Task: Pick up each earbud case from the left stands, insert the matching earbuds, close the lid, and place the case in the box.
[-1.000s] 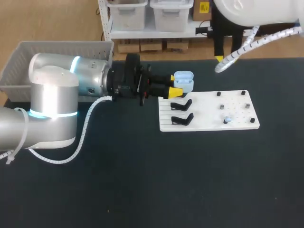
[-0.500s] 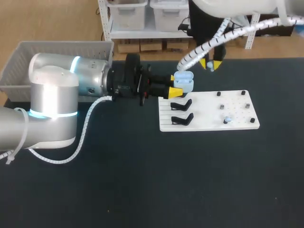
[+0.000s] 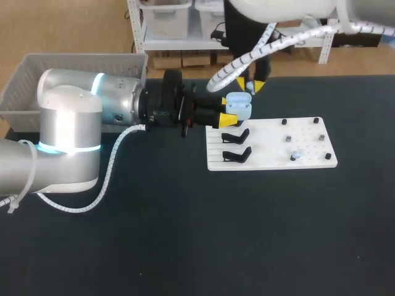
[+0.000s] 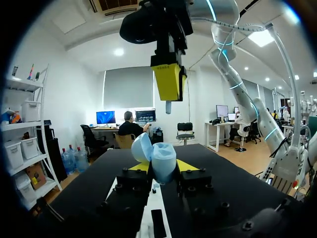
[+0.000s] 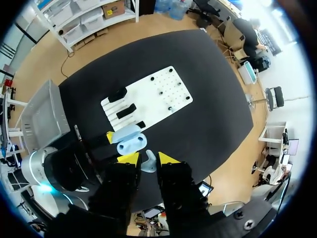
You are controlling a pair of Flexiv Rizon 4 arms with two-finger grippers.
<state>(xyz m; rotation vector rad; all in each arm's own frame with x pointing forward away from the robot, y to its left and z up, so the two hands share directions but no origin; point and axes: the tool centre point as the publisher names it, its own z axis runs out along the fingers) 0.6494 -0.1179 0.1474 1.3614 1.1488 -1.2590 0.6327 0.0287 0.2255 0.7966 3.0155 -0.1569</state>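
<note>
Jaws of the left gripper [image 3: 227, 111] pinch the open earbud case [image 3: 239, 106] from two sides. Head view: the case is held just off the far left corner of the white board [image 3: 271, 145], lid up. The right gripper [image 3: 250, 84] hangs close above and behind it. A second earbud [image 3: 295, 155] lies on the board. The box [image 3: 37, 74] sits well apart, at the far left.

Left wrist view: the case [image 4: 156, 158] sits between the yellow tips. The right gripper [image 4: 168, 82] is overhead, with an earbud [image 4: 168, 106] poking out below it.

Right wrist view: its jaws press on the earbud [image 5: 148, 162]. The case [image 5: 131, 140] is just ahead of the tips, not squarely under them.

Judgement: the step is seating this earbud. The right arm should first centre over the matching socket, then descend straight, stem first and clear of the raised lid. It should let go only once the earbud is seated, while the left holds steady.
</note>
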